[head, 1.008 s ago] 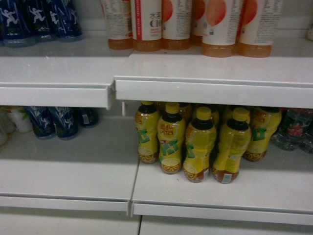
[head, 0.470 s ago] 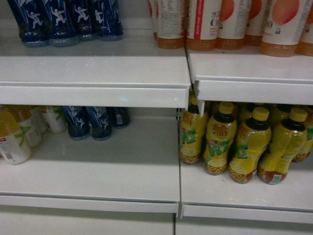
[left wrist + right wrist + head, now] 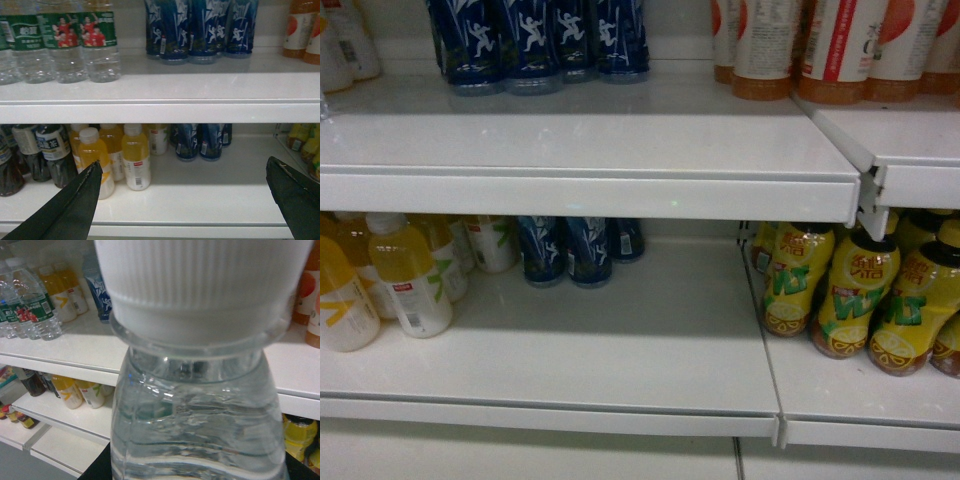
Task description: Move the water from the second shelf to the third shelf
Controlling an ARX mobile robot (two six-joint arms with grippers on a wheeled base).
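Note:
A clear ribbed water bottle (image 3: 200, 415) with a white cap (image 3: 200, 285) fills the right wrist view, upright in front of the shelves. My right gripper (image 3: 197, 473) is shut on it; only dark finger edges show at the bottom corners. Several more water bottles (image 3: 60, 45) with green labels stand at the left of the upper shelf (image 3: 160, 97) in the left wrist view, and also appear far left as water bottles (image 3: 30, 310) in the right wrist view. My left gripper (image 3: 184, 162) is open and holds nothing, facing the lower shelf (image 3: 200, 200). Neither gripper appears in the head view.
Blue bottles (image 3: 540, 45) stand on the upper shelf (image 3: 590, 130) and more blue bottles (image 3: 570, 250) at the back of the lower one. Pale yellow drinks (image 3: 405, 275) are at the lower left, yellow lemon-tea bottles (image 3: 850, 295) at the lower right, orange-based bottles (image 3: 820, 50) at the upper right.
The head view has swung left: the lemon-tea bottles and the shelf joint slid to the right of the picture, and the pale yellow drinks came into view at the left.

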